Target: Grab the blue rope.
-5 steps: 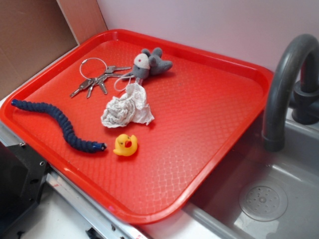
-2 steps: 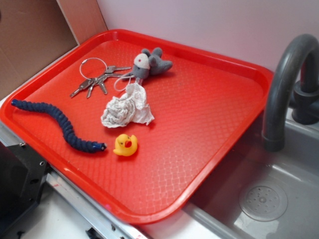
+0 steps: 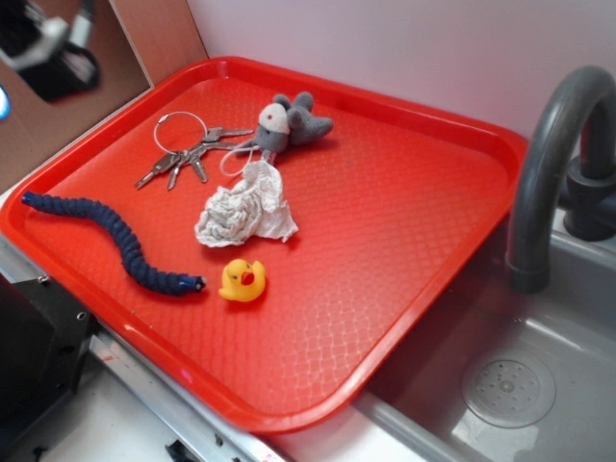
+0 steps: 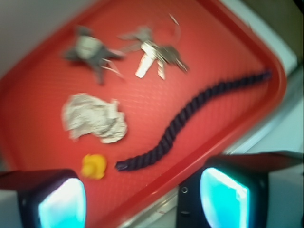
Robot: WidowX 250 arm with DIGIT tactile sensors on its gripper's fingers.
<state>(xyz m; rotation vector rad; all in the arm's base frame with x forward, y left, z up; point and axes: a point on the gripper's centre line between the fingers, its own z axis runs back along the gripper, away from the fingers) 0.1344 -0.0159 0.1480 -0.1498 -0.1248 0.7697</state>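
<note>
The blue rope [image 3: 123, 239] lies in a wavy line along the left front of the red tray [image 3: 404, 221], its bound tip next to a yellow rubber duck [image 3: 242, 280]. In the wrist view the blue rope [image 4: 190, 114] runs diagonally near the tray's rim [image 4: 278, 90], well ahead of my gripper [image 4: 142, 202]. The jaws stand wide apart with nothing between them, hovering high over the tray's front edge. In the exterior view my gripper [image 3: 53, 53] shows only as a blur at the top left, far above the rope.
On the tray also lie a key ring with keys [image 3: 185, 154], a grey plush mouse [image 3: 292, 123] and a crumpled white paper [image 3: 246, 214]. A grey sink [image 3: 520, 385] with a dark faucet [image 3: 553, 154] is to the right. A brown wall panel [image 3: 58, 106] stands on the left.
The gripper has come into the exterior view at the top left, where earlier frames showed none. The objects on the tray have not moved.
</note>
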